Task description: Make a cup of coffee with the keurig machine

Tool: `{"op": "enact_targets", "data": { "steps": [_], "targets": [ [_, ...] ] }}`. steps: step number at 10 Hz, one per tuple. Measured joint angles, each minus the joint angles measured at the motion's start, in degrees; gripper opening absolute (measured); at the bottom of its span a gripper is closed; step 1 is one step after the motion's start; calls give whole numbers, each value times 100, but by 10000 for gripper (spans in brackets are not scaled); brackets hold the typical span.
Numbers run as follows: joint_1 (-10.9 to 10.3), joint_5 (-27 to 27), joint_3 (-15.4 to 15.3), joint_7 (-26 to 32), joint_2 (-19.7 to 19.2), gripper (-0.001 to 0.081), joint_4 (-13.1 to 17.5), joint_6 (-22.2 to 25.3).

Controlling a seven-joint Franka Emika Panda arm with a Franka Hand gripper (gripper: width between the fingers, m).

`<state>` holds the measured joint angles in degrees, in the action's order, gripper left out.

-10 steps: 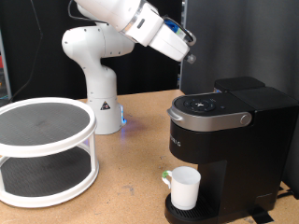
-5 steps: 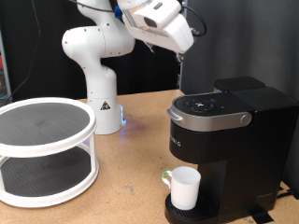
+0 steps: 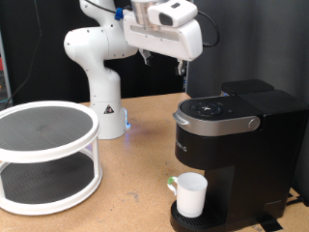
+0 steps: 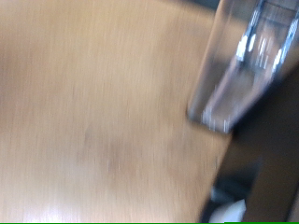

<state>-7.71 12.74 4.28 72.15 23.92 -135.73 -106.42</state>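
Arm has swung since a second ago: the hand was angled out towards the exterior view's right above the machine, now it sits squarer and higher near the exterior view's top, with the gripper (image 3: 182, 70) hanging in the air above and slightly behind the keurig machine (image 3: 232, 155); nothing between the fingers that I can see; can't tell if it's released or clenched, fingers too small and dark in the exterior view, and the wrist view is motion-blurred. Wrist view shows only blurred wooden worktop (image 4: 93, 112), the clear water tank as a translucent smear, and a dark edge that is probably the machine, not certain. Keurig machine stands on the worktop (image 3: 145, 145) at the exterior view's right, lid down, silver-grey handle band facing front, top buttons visible; unchanged from earlier frames. The cup (image 3: 190, 194) is upright on the drip tray under the spout, handle pointing to the exterior view's left; same spot as before; well below the gripper, no contact. White two-tier round rack (image 3: 46, 155) with dark mesh shelves sits at the exterior view's left, well apart from the machine; robot base (image 3: 104, 97) stands behind, between the two.
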Motion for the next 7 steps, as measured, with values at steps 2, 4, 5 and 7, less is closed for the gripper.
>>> {"op": "enact_targets", "data": {
  "steps": [2,4,5,7],
  "targets": [
    [-8,-529,-175,152,-9,801,83,114],
    [-1,-559,-181,223,-31,801,169,287],
    [2,-770,-210,219,-31,801,155,262],
    [7,-1198,-425,-265,-37,801,143,-190]
  ]
}}
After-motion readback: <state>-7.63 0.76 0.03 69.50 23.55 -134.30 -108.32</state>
